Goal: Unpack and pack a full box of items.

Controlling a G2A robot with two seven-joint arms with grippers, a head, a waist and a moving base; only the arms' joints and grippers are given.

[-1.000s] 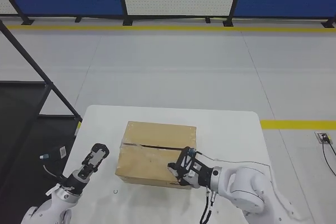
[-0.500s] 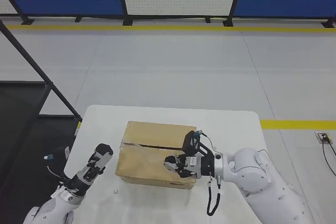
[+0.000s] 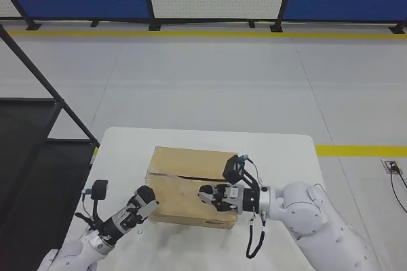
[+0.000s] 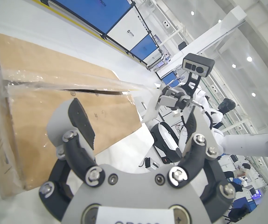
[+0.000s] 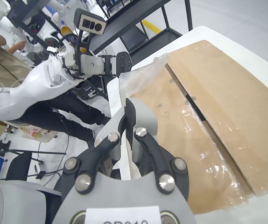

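Note:
A brown cardboard box (image 3: 190,166) sits mid-table, its top flaps meeting at a seam under clear tape. My right gripper (image 3: 205,195) hovers over the box top near its front and is shut on a peeled strip of clear tape (image 5: 143,78). The strip runs from the right gripper (image 5: 126,108) back toward the box's left end. My left gripper (image 3: 148,202) is by the box's front left corner. In the left wrist view the left gripper (image 4: 136,122) stands open with nothing between its fingers, facing the box (image 4: 54,89) and the lifted tape (image 4: 136,87).
The white table (image 3: 285,156) has bare room to the right of and behind the box. A black metal rack (image 3: 27,135) stands off the table's left edge. A small ring-like object (image 3: 140,234) lies on the table near the left arm.
My left gripper has swung in from the table's left side to the box's front left corner. My right gripper has drawn the tape a little upward over the box top.

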